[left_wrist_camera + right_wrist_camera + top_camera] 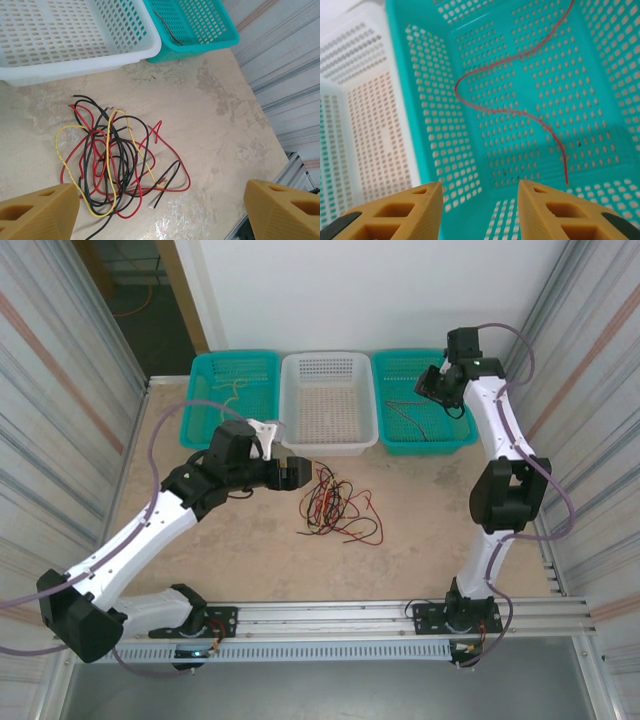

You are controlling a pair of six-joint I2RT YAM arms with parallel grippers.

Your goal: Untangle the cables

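A tangle of red, black and yellow cables (335, 505) lies on the table in front of the white basket. In the left wrist view the same cables (110, 160) spread in loose loops just ahead of my left gripper (160, 220), which is open, its left finger (37, 212) at the edge of the pile and nothing gripped. My left gripper (300, 472) sits just left of the tangle. My right gripper (432, 388) hangs open over the right teal basket. A single red cable (510, 107) lies loose on that basket's floor beyond my right gripper (480, 210).
Three baskets line the far edge: a teal basket (205, 405) on the left with a tan wire (235, 390) in it, a white basket (330, 440) in the middle and a teal basket (455, 435) on the right. Corrugated walls close both sides. A rail (350, 615) runs along the near edge.
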